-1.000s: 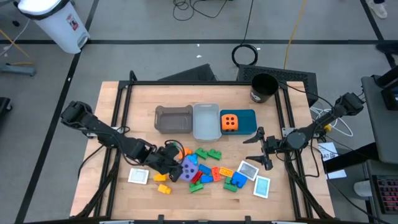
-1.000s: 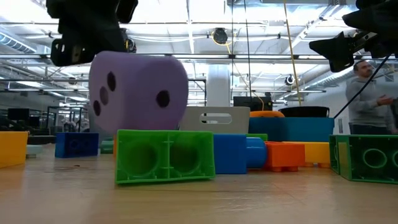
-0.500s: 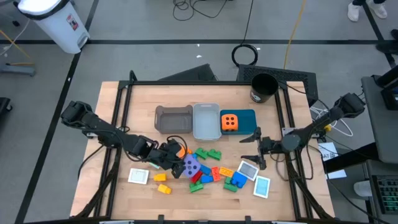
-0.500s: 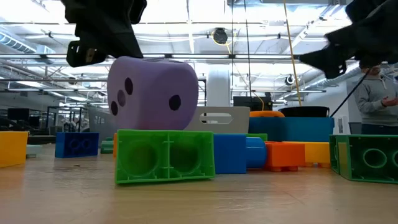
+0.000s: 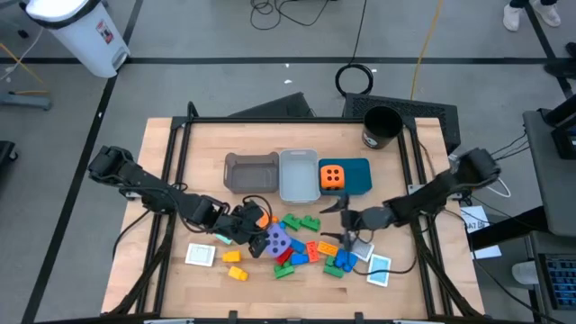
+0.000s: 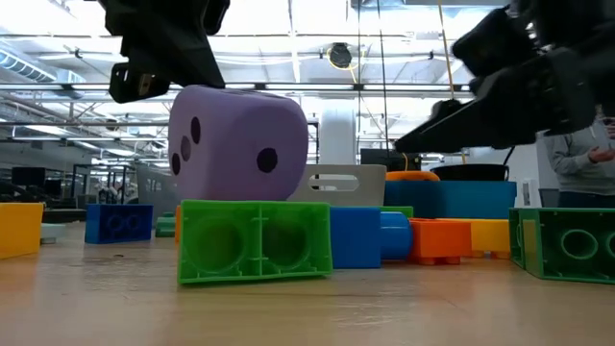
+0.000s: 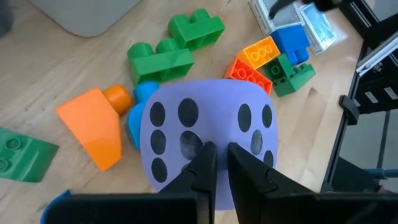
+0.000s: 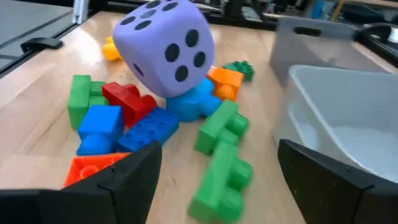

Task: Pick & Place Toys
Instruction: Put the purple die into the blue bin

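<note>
The left gripper (image 5: 241, 228), fingers nearly closed, holds the purple cube (image 5: 275, 239), which is tilted over the brick pile (image 5: 306, 247) and could fall and scatter bricks. The right gripper (image 5: 345, 223) hovers wide open and empty just above the pile and may clip it. The wooden table (image 5: 207, 144) stands on a grey workshop floor (image 5: 225, 54) strewn with cables.
</note>
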Available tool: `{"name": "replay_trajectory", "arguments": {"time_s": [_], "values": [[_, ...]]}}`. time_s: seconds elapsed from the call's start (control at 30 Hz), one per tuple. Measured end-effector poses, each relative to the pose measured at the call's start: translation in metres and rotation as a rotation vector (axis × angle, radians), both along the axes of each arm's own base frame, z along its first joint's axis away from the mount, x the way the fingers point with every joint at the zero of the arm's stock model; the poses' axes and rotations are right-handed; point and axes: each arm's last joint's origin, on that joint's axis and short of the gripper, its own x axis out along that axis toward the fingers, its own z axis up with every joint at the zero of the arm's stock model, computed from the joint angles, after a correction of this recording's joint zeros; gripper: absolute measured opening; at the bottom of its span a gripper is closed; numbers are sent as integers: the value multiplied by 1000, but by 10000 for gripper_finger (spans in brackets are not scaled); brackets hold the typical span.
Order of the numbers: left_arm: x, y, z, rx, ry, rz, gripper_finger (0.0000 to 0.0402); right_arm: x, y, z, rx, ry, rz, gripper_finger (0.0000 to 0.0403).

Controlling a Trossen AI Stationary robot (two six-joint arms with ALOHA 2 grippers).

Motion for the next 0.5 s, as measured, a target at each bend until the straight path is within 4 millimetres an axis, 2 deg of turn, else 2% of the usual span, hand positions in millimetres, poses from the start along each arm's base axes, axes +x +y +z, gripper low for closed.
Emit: {"name": "replay_trajectory", "arguments": {"time_s": [0.3,0.5], "values": [[0,0,0,11,-6,-13,34,54,11,-23,-9,-4,47,309],[1,0,1,10,-11,-14,34,82,23,-18,-11,-47,128,340]]}}
